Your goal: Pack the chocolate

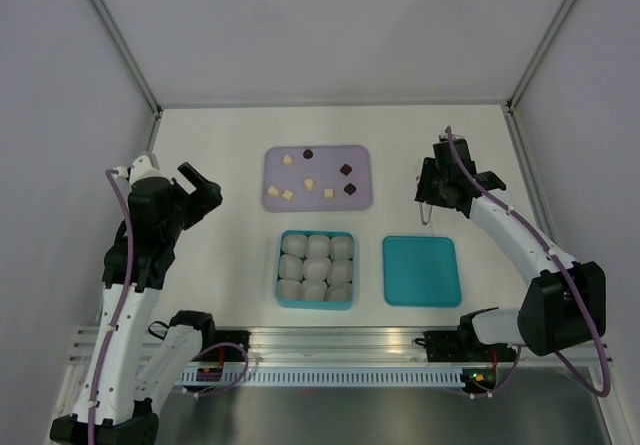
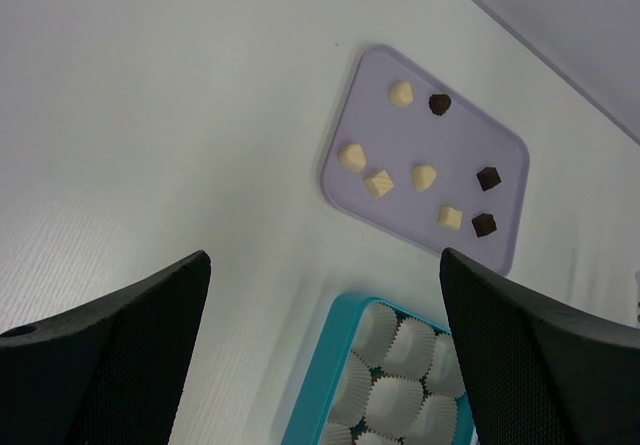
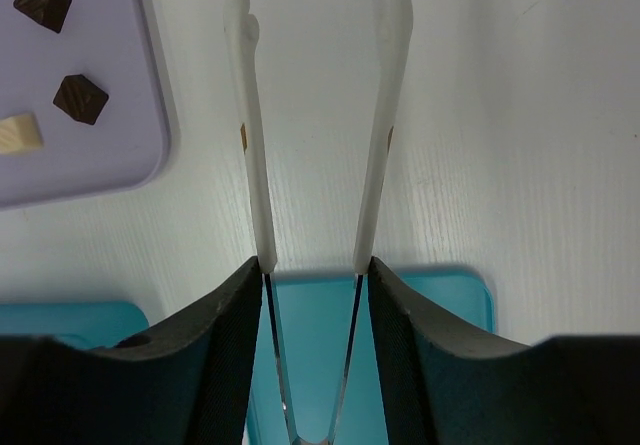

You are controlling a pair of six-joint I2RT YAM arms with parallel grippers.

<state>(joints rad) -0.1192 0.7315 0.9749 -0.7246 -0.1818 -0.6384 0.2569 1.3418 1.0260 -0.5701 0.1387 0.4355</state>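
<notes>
Right of the flat lavender tray (image 1: 362,165), our right gripper (image 3: 314,280) clamps white-tipped tongs (image 3: 248,115) (left gripper (image 2: 325,265) gapes); the tips have yet to straddle 1 dark brown chocolate (image 3: 80,98) squarely.

Left fingers (image 2: 100,355) wide apart, right fingers (image 3: 200,355) tight around tongs (image 3: 250,145).

A white, faintly grained table (image 1: 230,255) sits boxed in by plain pale-grey walls (image 1: 330,25) on three sides; slim metal posts (image 1: 118,37) mark the back corners. A slotted aluminium rail (image 1: 350,360) lines its near edge; lighting soft, even.
</notes>
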